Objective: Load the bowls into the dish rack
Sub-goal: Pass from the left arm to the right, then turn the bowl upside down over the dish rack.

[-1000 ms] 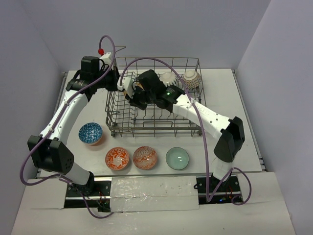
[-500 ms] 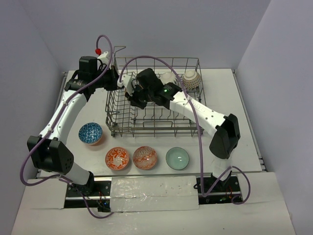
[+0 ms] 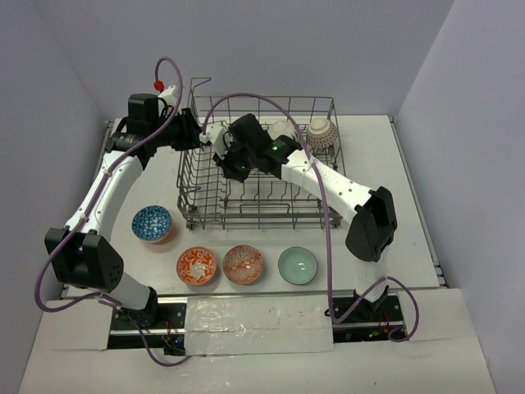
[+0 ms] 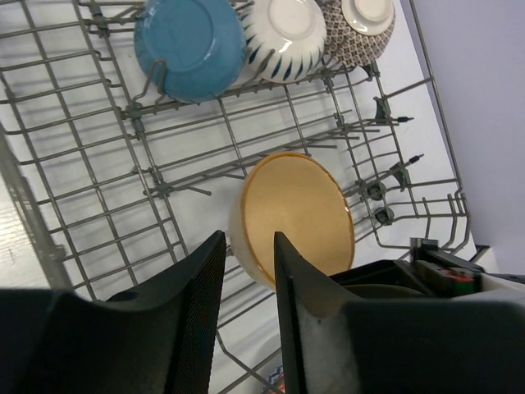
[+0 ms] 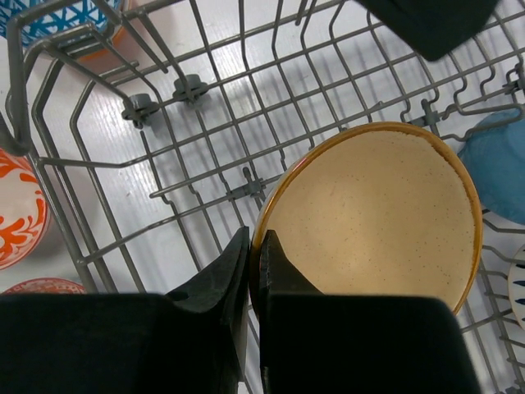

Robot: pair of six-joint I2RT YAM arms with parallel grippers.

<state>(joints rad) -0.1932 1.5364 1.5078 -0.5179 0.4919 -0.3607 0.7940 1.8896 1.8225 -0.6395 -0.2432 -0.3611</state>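
Observation:
My right gripper [image 5: 254, 238] is shut on the rim of a tan bowl [image 5: 377, 222] and holds it on edge inside the dish rack [image 3: 254, 215], near its left end. In the top view the right gripper [image 3: 225, 152] hides most of that bowl. My left gripper [image 4: 248, 238] is open and empty, just above and beside the tan bowl [image 4: 295, 213], at the rack's left wall [image 3: 195, 131]. A teal-blue bowl [image 4: 190, 45], a white striped bowl [image 4: 283, 37] and a brown patterned bowl [image 4: 361, 29] stand along the rack's far row.
On the table in front of the rack lie a blue-white patterned bowl [image 3: 152, 223], an orange patterned bowl [image 3: 197, 265], a red-orange patterned bowl [image 3: 243, 264] and a pale green bowl [image 3: 297, 265]. Upright tines [image 5: 246, 176] stand under the tan bowl.
My left arm has barely moved. My right gripper has shifted slightly left and farther back with the tan bowl still in it.

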